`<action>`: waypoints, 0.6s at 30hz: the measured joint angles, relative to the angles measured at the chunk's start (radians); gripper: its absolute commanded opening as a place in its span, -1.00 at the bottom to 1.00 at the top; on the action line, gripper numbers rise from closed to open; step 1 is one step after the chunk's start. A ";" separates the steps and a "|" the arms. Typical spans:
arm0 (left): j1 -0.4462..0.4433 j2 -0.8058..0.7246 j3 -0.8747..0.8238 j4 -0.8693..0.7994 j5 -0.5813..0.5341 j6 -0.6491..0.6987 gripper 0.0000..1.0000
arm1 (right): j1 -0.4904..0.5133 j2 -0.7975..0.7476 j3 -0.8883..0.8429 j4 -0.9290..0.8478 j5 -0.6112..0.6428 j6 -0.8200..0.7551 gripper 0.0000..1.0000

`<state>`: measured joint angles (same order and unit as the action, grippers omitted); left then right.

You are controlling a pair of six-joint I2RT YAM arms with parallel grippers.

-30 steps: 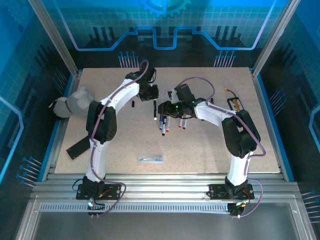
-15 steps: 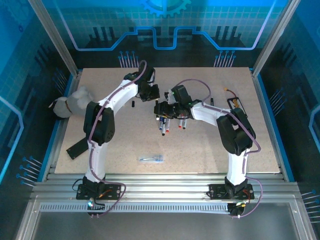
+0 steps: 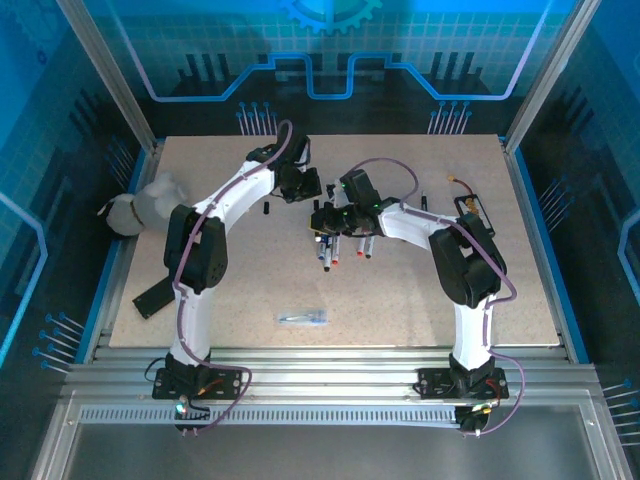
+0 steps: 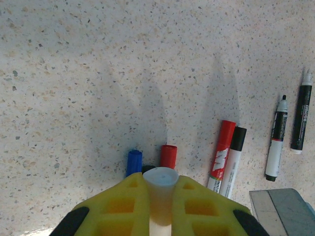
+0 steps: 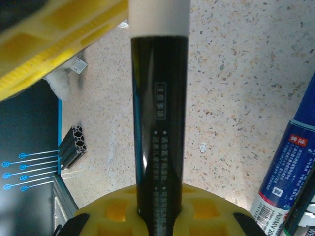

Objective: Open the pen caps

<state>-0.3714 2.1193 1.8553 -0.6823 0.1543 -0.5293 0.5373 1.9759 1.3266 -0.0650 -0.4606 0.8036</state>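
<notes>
Right tool [image 5: 157, 209]: clamped on black pen barrel [image 5: 158, 123]; left tool [image 4: 160, 199]: clamped on its white cap [image 4: 160, 177] (best pulled straight along barrel).

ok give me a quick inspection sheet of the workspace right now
surface: speckled table, no spill seen
job's things: held pen, black barrel, white end; red pen and others loose; blue pen end, red pen end partly hidden
clutter: clear wrapper, grey-white plush toy
grippers: left gripper shut on held pen's white end; right gripper shut on its barrel
cables: purple cables along both arms
surroundings: blue-lit enclosure walls
</notes>
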 measured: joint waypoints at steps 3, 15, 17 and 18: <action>-0.002 0.000 -0.009 0.000 0.000 -0.002 -0.63 | 0.001 -0.003 -0.012 0.000 -0.004 0.000 -1.00; -0.005 0.000 -0.016 0.000 0.000 -0.021 -0.41 | 0.006 -0.004 -0.016 0.010 -0.012 -0.011 -1.00; -0.005 0.000 -0.018 -0.001 0.000 -0.022 -0.41 | 0.008 -0.004 -0.016 0.012 -0.012 -0.015 -1.00; -0.005 0.000 -0.018 -0.001 0.000 -0.022 -0.42 | 0.008 -0.004 -0.016 0.014 -0.012 -0.015 -1.00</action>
<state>-0.3759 2.1193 1.8374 -0.6834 0.1543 -0.5510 0.5453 1.9717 1.3109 -0.0513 -0.4725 0.7883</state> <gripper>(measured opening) 0.294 0.145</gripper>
